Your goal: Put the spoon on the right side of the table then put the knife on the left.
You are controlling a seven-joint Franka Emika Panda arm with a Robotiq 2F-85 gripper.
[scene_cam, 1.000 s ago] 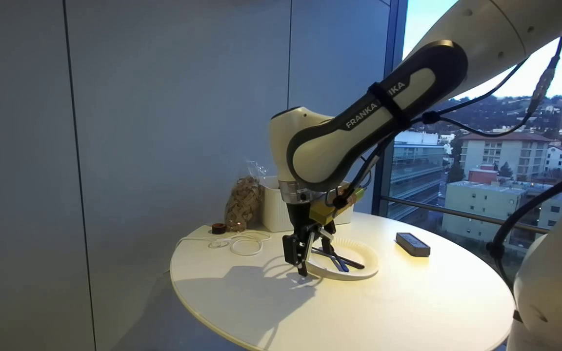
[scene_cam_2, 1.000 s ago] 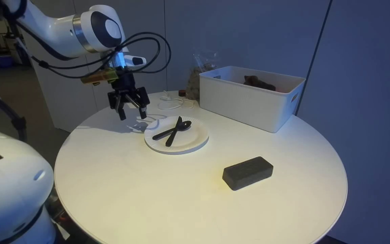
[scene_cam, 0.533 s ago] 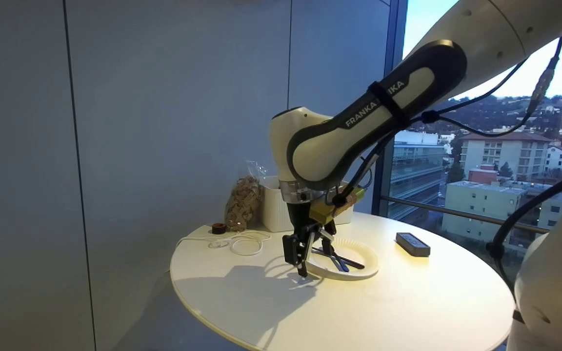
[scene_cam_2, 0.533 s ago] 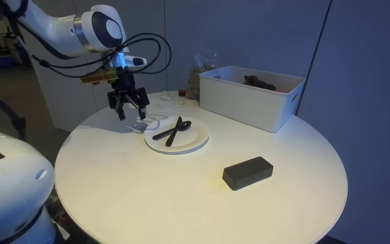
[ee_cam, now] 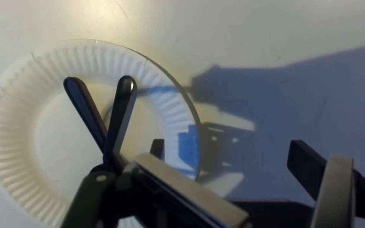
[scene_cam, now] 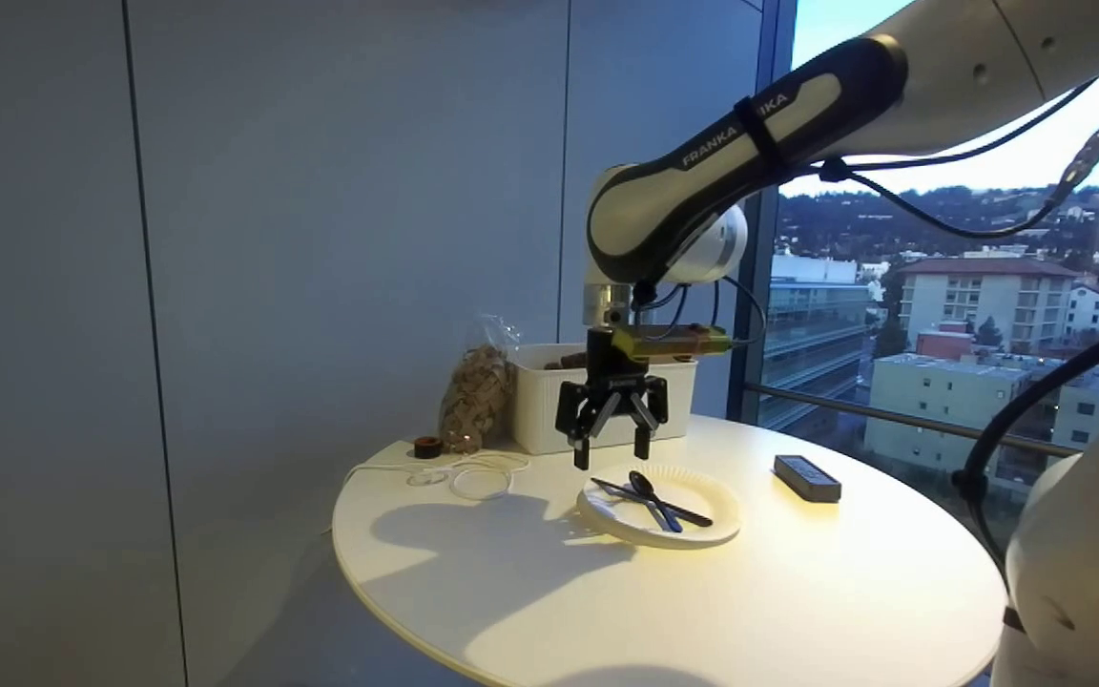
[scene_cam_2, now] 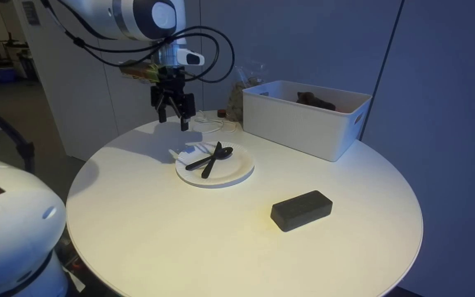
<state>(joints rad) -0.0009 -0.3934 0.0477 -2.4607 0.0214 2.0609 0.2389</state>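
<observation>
The spoon (scene_cam_2: 225, 152) and the knife (scene_cam_2: 209, 168), both black, lie crossed on the white paper plate (scene_cam_2: 243, 175) on the round white table (scene_cam_2: 221, 247). An exterior view also shows the spoon's bowl (scene_cam: 640, 483) and the knife (scene_cam: 693, 516). My gripper (scene_cam_2: 173, 123) is open and empty, above the plate's edge and apart from the utensils. In the wrist view the fingers (ee_cam: 227, 150) are wide apart. The spoon's handle (ee_cam: 120, 114) and the knife's handle (ee_cam: 86, 109) show left of the jaws; their far ends are mostly hidden by a finger.
A black rectangular block (scene_cam_2: 301, 210) lies on the table. A white bin (scene_cam_2: 299, 123) stands at the back, with a bag of brown pieces (scene_cam: 476, 396), a white cable (scene_cam: 483, 477) and a small dark roll (scene_cam: 427, 447) beside it.
My gripper has risen and turned, moving upward in both exterior views. It stays open. The spoon, knife, plate and block have not moved.
</observation>
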